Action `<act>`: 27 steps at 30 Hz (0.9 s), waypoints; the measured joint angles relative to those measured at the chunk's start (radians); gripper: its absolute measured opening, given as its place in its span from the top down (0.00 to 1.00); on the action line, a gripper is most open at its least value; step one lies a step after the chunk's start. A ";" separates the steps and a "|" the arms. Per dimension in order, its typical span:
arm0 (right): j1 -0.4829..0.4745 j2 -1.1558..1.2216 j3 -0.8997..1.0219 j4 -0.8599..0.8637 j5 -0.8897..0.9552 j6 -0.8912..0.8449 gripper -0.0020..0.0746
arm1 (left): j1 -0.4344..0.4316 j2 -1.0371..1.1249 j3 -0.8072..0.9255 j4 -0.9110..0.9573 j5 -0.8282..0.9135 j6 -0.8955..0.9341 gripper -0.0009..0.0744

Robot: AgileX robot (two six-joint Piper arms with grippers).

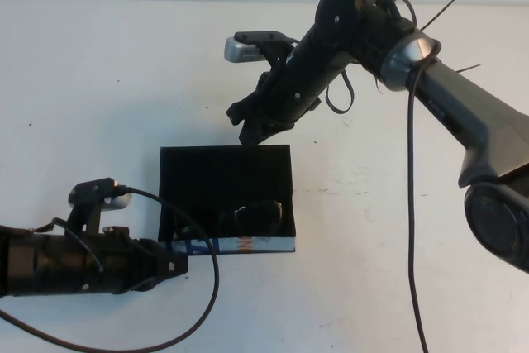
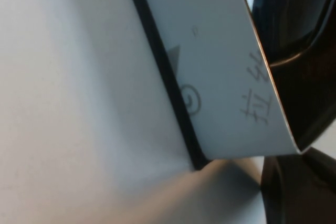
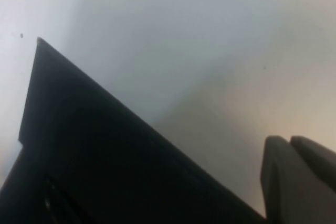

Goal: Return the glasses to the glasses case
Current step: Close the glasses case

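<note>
The glasses case (image 1: 225, 173) lies open in the middle of the table, black inside, with its blue, white and orange printed front edge (image 1: 240, 244) toward me. The black glasses (image 1: 252, 216) lie inside it near the front wall. One dark lens (image 2: 294, 14) shows in the left wrist view behind a pale case wall (image 2: 220, 66) with printed characters. My left gripper (image 1: 177, 266) is low on the table at the case's front left corner. My right gripper (image 1: 248, 133) is shut and empty, just above the lid's back edge; its tips (image 3: 290, 141) hang over bare table beside the black lid (image 3: 94, 161).
The white table (image 1: 99, 88) runs all round the case. A black cable (image 1: 207, 303) loops from the left arm across the table in front of the case. The right arm's cable (image 1: 411, 229) hangs down at the right.
</note>
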 joint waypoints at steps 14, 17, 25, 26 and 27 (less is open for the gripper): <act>0.002 -0.085 0.105 0.054 0.000 0.000 0.98 | 0.000 0.000 0.000 0.000 0.000 0.000 0.99; 0.002 -0.084 0.107 0.059 0.000 0.000 0.98 | 0.000 0.000 0.000 0.000 0.000 0.000 0.99; 0.012 -0.116 0.114 0.078 0.000 0.000 0.98 | 0.000 0.000 0.000 0.000 -0.004 0.000 0.99; 0.015 -0.124 0.114 0.078 0.000 0.000 0.98 | 0.000 0.000 0.000 0.000 -0.004 0.000 0.99; 0.016 -0.131 0.114 0.078 0.000 0.000 0.98 | 0.000 0.000 0.000 0.000 -0.004 0.000 0.99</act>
